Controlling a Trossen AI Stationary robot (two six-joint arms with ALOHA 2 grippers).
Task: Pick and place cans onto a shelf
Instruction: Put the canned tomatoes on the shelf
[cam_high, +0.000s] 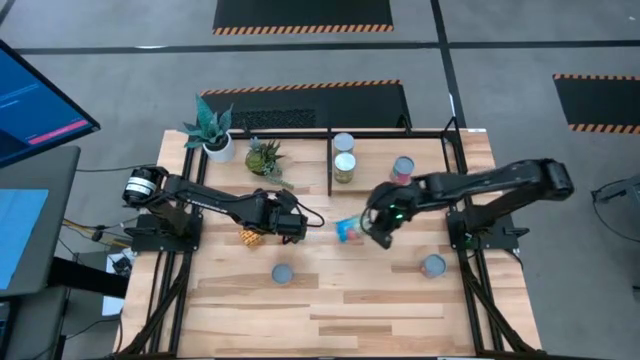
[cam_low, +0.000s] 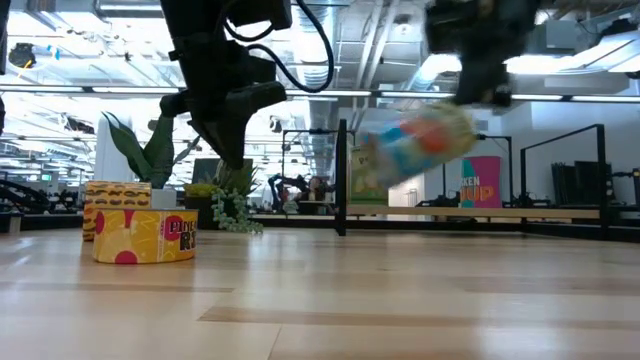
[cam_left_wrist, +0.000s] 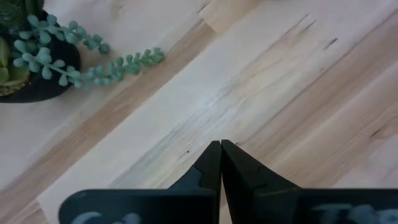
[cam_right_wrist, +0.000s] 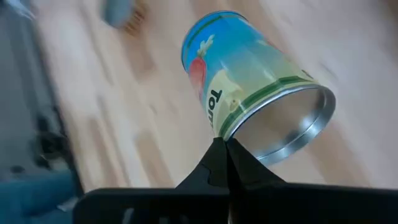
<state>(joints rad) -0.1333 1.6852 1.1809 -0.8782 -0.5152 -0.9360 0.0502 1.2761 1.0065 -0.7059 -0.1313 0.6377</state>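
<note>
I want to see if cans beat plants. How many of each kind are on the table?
Cans: 7
Potted plants: 2
Total: 9
</note>
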